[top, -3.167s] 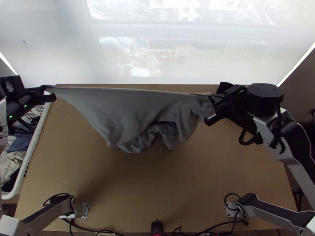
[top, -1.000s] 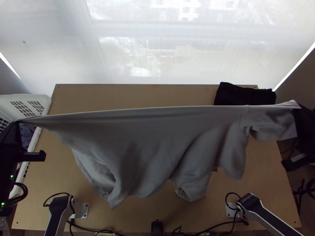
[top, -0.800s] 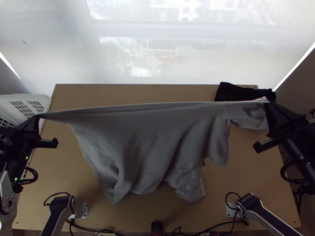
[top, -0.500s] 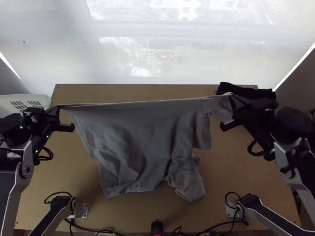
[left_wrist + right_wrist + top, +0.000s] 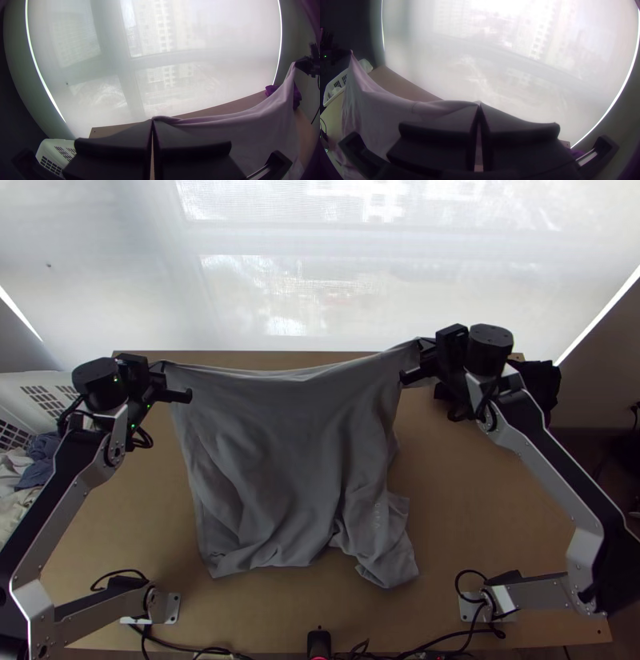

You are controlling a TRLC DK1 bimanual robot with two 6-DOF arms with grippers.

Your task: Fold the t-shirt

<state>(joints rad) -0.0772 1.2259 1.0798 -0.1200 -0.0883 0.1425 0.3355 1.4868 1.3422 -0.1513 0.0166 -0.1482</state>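
Step in hand, as I read it: stretching and laying out, no fold made. I've got the wooden table [image 5: 496, 516] under me, with the grey t-shirt [image 5: 280, 444] over its middle. Far edge is strung between my grippers with a slight sag; the body drops toward the near side, rippled, and its near end looks to be resting on the wood. A loose flap juts out at the near right, maybe a sleeve; can't confirm.

Left gripper [image 5: 152, 120]: closed, pinching a gathered corner. Right gripper [image 5: 479, 104]: closed too, on the end of a narrow section past a seam, sleeve-like.

Next: keep the top edge taut, lower both hands together, drag slightly to pull ripples out, release, then tidy that flap before the first fold. Risk: slack in the middle lays down as a crease, or the narrow pinch slips. Soft cloth, so I expect the near end to bunch if I come down too fast.

Around: pale blind [image 5: 264, 300] behind the far edge, so I'd watch reach that way. White basket [image 5: 32, 378] by the left side, close to my left arm. Black cloth [image 5: 540, 380] at the far right corner, near my right arm; could snag. Small black device [image 5: 319, 644] at the near edge, clear of the shirt.
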